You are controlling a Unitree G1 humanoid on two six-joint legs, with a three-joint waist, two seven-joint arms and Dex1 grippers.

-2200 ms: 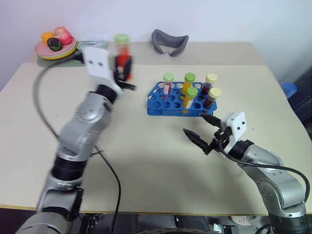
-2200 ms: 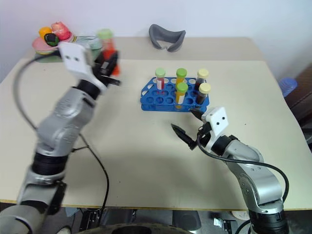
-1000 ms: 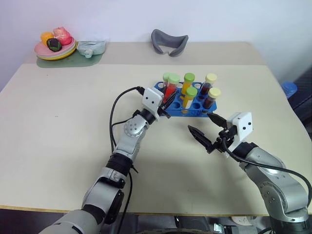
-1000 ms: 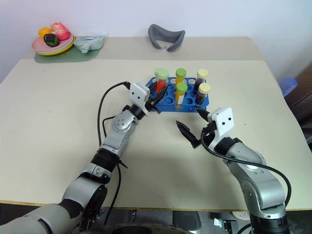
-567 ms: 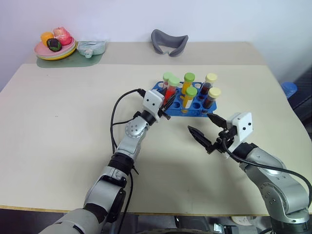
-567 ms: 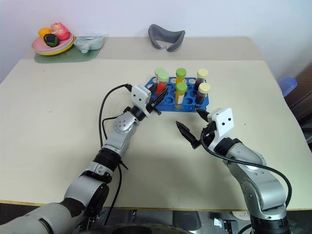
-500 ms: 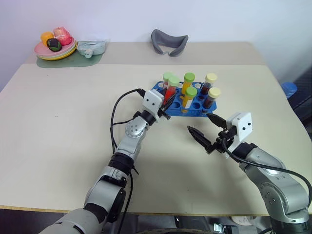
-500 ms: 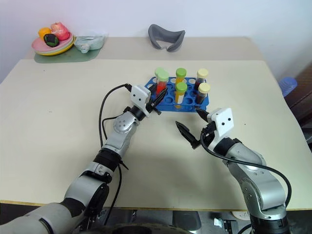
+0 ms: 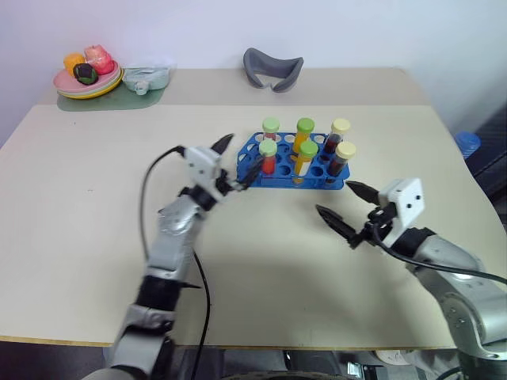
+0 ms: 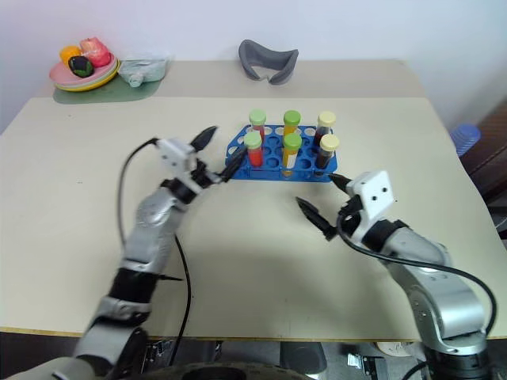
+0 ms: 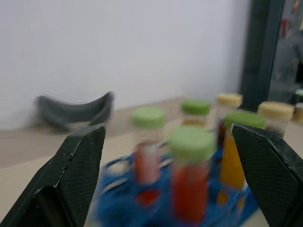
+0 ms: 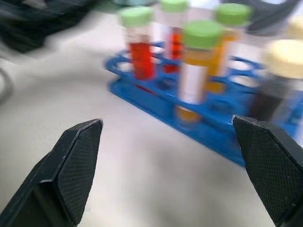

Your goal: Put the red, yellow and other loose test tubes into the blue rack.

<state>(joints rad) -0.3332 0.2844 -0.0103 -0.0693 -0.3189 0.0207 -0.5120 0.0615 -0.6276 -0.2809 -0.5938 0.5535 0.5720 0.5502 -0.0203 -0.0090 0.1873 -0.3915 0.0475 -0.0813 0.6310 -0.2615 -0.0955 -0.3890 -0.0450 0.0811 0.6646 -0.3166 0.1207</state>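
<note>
Left eye view, blue rack [image 9: 279, 175] mid-table, left hand [image 9: 234, 161] spread beside it

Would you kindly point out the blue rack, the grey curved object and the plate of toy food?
blue rack [image 9: 252, 176]: left eye view, front left wall.
grey curved object [image 9: 273, 70]: left eye view, middle of its curve.
plate of toy food [image 9: 65, 83]: left eye view, left rim.

Six capped tubes stand upright in the blue rack [image 10: 279, 168] on the table [image 10: 71, 198]. The left gripper [image 10: 212, 152], fingers spread, hovers just beside it; the right gripper [image 10: 323, 203], also spread, sits nearer.
</note>
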